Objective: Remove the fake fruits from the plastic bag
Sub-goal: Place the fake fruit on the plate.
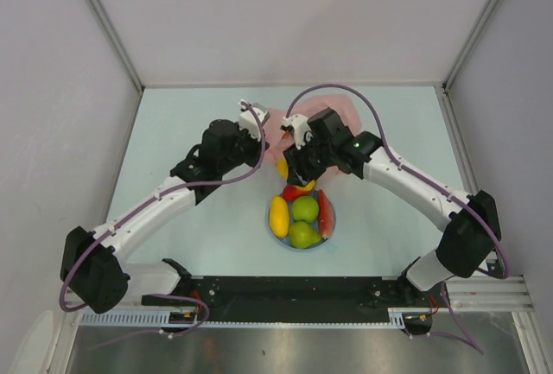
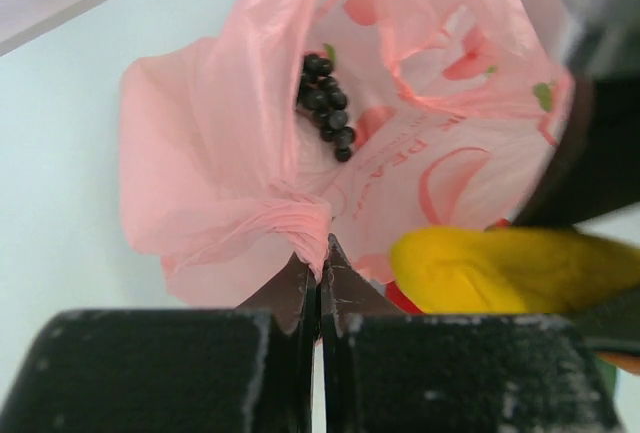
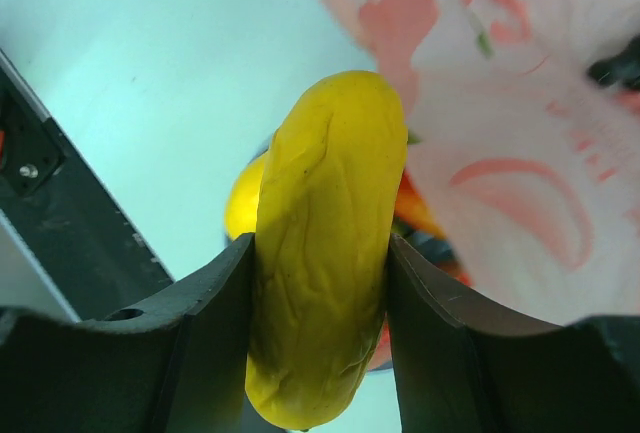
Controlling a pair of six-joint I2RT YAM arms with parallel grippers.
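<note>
Beside one bag (image 2: 220,183), right tool (image 3: 320,258) clamps one yellow fruit (image 3: 330,183); left tool (image 2: 320,275) pinches its edge.

The only lettering is on the pink plastic bag (image 2: 220,153). In the left wrist view, a line of red capitals runs slantwise across its translucent wall, beside red printed fruit shapes. A few letters look like "PEA". The rest is too creased and blurred to read.
</note>
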